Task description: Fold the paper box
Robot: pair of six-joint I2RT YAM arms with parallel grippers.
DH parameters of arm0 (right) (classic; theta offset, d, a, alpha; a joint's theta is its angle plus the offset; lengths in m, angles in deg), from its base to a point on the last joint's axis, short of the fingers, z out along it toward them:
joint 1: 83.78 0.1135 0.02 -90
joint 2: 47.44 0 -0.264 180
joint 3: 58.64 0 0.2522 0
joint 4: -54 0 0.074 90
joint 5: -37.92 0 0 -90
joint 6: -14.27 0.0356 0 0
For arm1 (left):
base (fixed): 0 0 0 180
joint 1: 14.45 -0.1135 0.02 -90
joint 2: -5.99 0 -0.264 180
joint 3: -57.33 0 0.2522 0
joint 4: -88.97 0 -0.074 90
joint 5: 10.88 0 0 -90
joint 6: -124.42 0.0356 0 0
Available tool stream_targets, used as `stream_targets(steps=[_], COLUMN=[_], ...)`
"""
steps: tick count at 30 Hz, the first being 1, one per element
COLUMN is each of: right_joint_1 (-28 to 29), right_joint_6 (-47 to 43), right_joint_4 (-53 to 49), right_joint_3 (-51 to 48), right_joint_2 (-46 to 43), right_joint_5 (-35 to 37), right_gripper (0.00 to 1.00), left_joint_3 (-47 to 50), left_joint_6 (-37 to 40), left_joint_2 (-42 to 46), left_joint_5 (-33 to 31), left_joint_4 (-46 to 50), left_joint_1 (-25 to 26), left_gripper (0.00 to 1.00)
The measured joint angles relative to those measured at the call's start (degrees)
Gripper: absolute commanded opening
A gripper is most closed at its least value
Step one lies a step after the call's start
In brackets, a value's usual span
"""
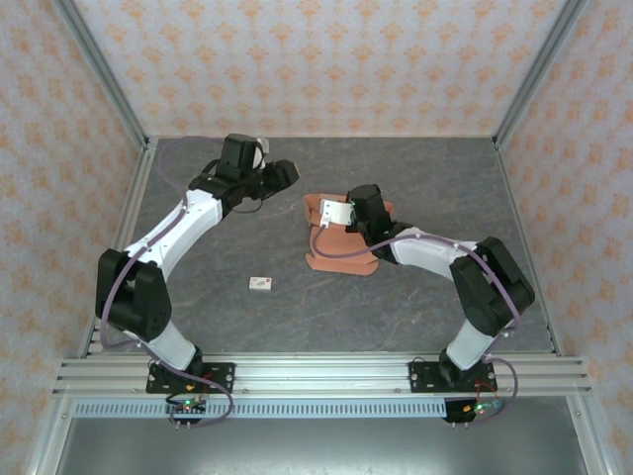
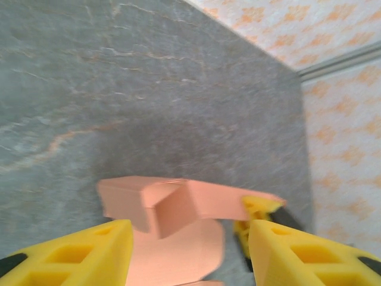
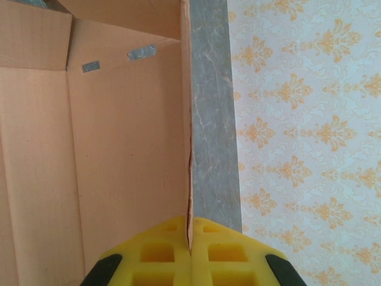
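The right claw (image 3: 190, 247) is clenched on the thin upright edge of the box (image 3: 119, 149), probably pinning that wall up so the other arm can work the flaps. The left claw (image 2: 190, 233) is released and empty, aimed at the box from nearby without touching it. The box lies mid-tabletop (image 1: 415, 317), partly raised, with one corner formed. From above, the right wrist covers much of it, so which flaps are tucked is hard to tell. The left wrist view is blurred.
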Motion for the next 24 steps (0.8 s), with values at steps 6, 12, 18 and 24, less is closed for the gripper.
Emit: stream_targets(steps=[6, 12, 18, 24], right_joint_1=[-0.7, -0.7, -0.7, -0.8], right_joint_6=[-0.8, -4.5, -7.6, -9.6], right_joint_4=[-0.7, 3.4, 7.7, 9.8], right_joint_3=[0.6, 0.4, -0.5, -0.6], right_joint_2=[-0.1, 0.9, 2.9, 4.5], right_joint_5=[-0.1, 0.1, 0.0, -0.2], right_gripper=[0.0, 0.0, 0.0, 0.0], left_joint_3=[5.7, 6.0, 5.9, 4.8], left_joint_6=[11.1, 18.8, 24.5, 29.0], left_joint_2=[0.2, -0.2, -4.4, -9.0], left_joint_5=[-0.9, 0.0, 0.7, 0.7], left_joint_4=[1.5, 1.9, 1.2, 0.8], left_joint_1=[-0.5, -0.5, -0.5, -0.5], left_gripper=[0.55, 0.55, 0.55, 0.56])
